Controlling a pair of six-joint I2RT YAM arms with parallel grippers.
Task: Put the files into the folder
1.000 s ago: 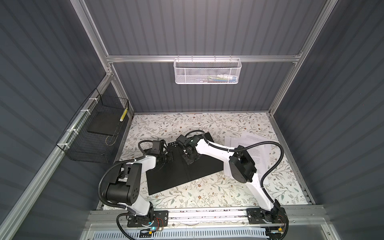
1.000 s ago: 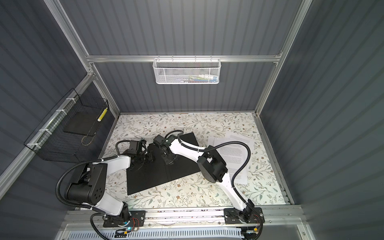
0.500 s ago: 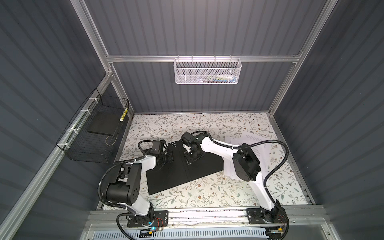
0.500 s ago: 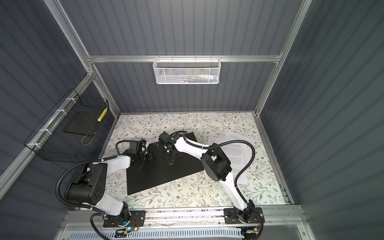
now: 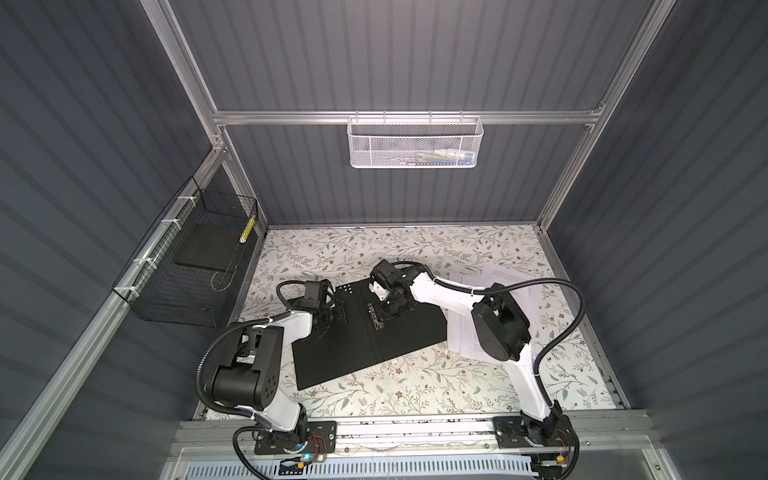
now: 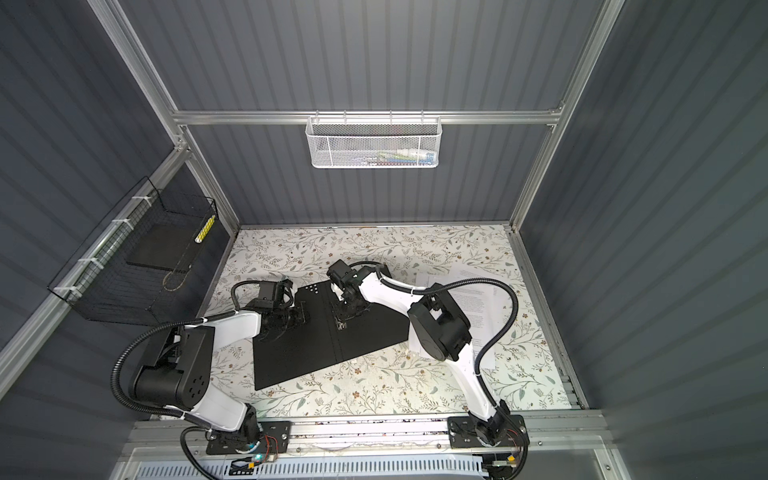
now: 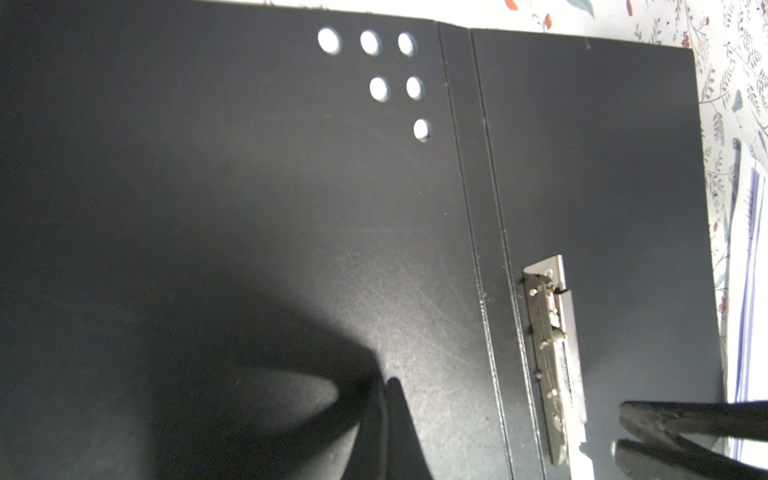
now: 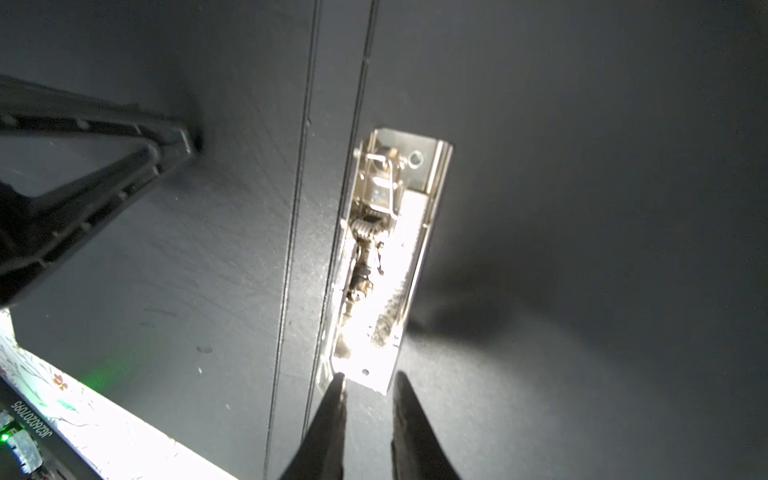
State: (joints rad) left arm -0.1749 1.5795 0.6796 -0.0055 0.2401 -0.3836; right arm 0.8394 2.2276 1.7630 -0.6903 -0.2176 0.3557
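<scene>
**Folder lies open, right fingers at the clip's end, papers off to the side**

The folder (image 5: 353, 345) lies spread flat on the flowered table (image 5: 374, 249), black inside facing up, and both top views show it (image 6: 311, 349). The left gripper (image 7: 386, 380) has its jaws pressed together with nothing between them. Its tip rests on the folder's left half. Six round holes (image 7: 374, 87) in that half sit well ahead of the closed jaws, and the fold of the folder runs just to one side of them. In the right wrist view the same left gripper (image 8: 187, 141) shows as a dark wedge planted on the black surface, across the fold from the right jaws.

The right gripper (image 8: 368, 378) has its jaws a narrow gap apart and holds nothing. The metal clip (image 8: 386, 257) stretches straight away from that gap. Its near end is level with the two fingertips (image 8: 338, 386), one tip at each corner. Whether they touch the metal I cannot tell. The clip is fixed to the folder's right half, just beside the fold. In the left wrist view the right gripper (image 7: 619, 428) comes in next to the clip's (image 7: 552, 353) end, again with space between its fingers.

The papers (image 5: 515, 272) lie on the table outside the folder, well to the right of the right jaws and partly under that arm's elbow. None of them is on the black surface; both top views agree (image 6: 478, 303).
</scene>
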